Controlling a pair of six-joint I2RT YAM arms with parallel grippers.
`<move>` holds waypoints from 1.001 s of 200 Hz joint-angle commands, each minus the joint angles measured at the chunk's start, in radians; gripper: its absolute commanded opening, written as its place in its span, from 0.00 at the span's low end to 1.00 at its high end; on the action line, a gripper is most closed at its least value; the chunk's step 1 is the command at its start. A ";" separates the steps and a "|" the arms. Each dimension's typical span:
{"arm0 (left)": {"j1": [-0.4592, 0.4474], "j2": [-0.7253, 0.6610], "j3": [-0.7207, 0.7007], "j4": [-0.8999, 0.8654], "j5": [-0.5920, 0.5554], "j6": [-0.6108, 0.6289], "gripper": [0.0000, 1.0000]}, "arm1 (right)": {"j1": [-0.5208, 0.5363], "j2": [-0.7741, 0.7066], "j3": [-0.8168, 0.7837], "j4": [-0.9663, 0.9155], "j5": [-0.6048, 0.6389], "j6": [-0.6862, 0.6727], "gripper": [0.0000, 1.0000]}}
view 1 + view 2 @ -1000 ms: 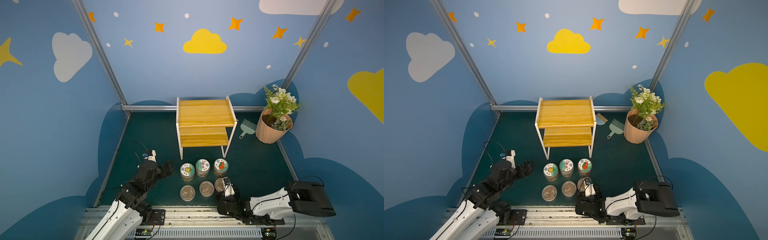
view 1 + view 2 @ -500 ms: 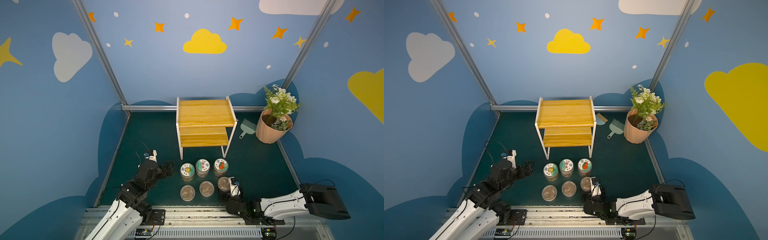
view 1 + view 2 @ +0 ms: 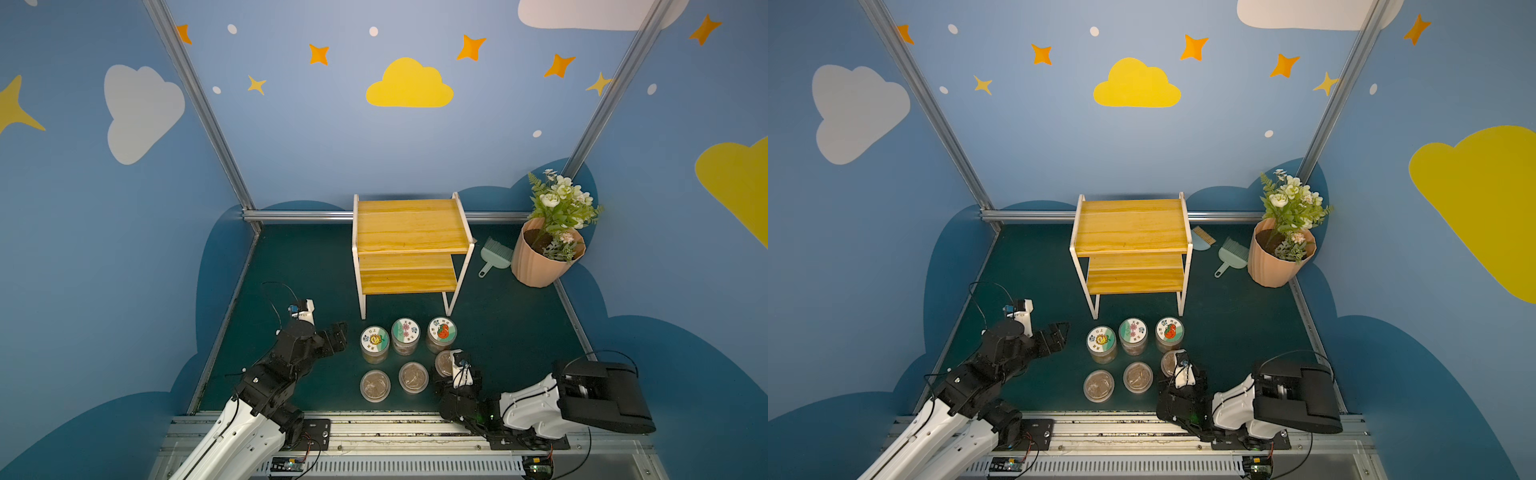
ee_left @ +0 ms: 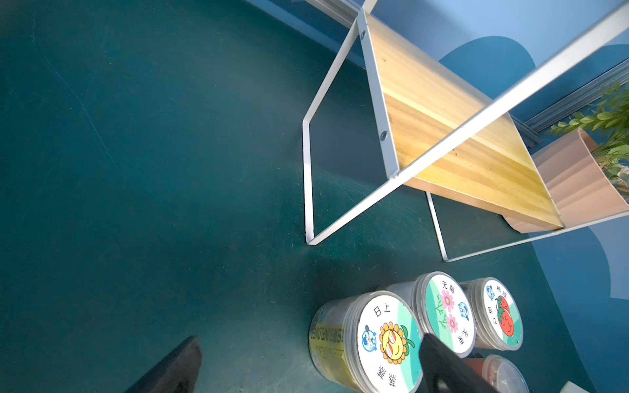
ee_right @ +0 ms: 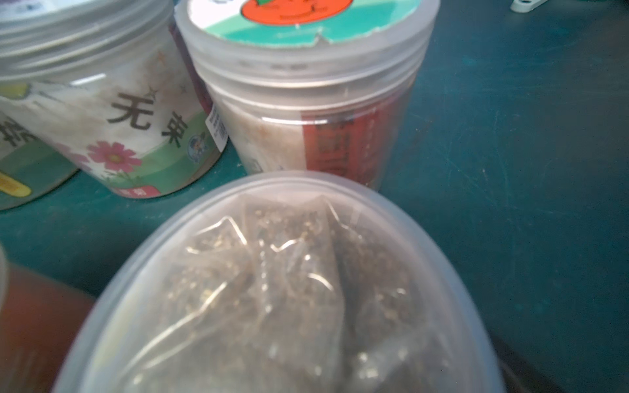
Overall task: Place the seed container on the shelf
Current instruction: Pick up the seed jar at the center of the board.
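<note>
My right end effector is down low at the near right of the green counter. It is spread wide. It sits right at the seed container, a round tub with a clear lid and little bags of seeds inside. My right wrist camera sees that lid very close up. I cannot tell if my end effector touches the tub. The seed container stands upright on the counter, at the right end of the near row, just in front of the tomato jar. It is not on the shelf.

The shelf stands farther back, in the middle. It has two yellow wood boards and thin white legs.

Six tubs stand in two rows in front of it. The far row, from left to right, is the sunflower jar, the pink flower jar and the tomato jar. In the near row, two more clear-lid tubs stand left of the seed container.

My left end effector hangs just left of the sunflower jar. Its two dark fingers are far apart and hold nothing.

At the far right is a flower pot with white flowers. A small green dustpan lies between it and the shelf.
</note>
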 commanded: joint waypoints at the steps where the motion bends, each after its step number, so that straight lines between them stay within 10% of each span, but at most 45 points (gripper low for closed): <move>1: -0.004 0.001 0.005 0.017 0.009 0.019 1.00 | -0.010 0.104 -0.072 0.131 -0.139 -0.028 0.98; 106: -0.010 -0.013 0.030 -0.020 -0.006 0.035 1.00 | 0.012 0.410 -0.120 0.656 -0.118 -0.194 0.81; 200: -0.024 -0.002 0.060 -0.048 -0.015 0.049 1.00 | 0.063 0.206 -0.104 0.416 -0.066 -0.178 0.69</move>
